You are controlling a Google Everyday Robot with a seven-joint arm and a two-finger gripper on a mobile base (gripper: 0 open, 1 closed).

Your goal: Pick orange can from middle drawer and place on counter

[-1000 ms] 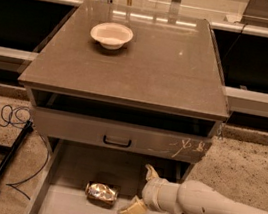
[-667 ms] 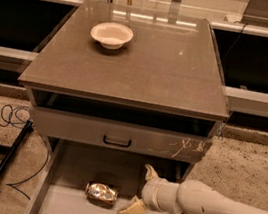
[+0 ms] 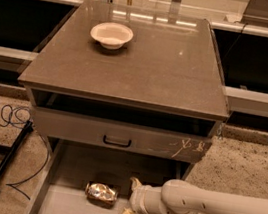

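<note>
Camera view puts my gripper (image 3: 128, 201) low in the drawer (image 3: 64, 210), fingers spread wide and holding nothing. Against a second ago it has slid a little toward 9 o'clock and dropped lower in the frame, so its open mouth now sits just beside the can (image 3: 101, 193), at the can's 3 o'clock. The can lies on its side on the drawer floor where it was, not yet between my fingers. I judge the approach nearly finished: a short push toward 9 o'clock should bracket the can, and then I close. The counter (image 3: 155, 67) waits at 12 o'clock, with a bowl (image 3: 112, 34) toward its far left. The handled drawer front (image 3: 117, 136) juts out between, so my lift will have to clear it.
</note>
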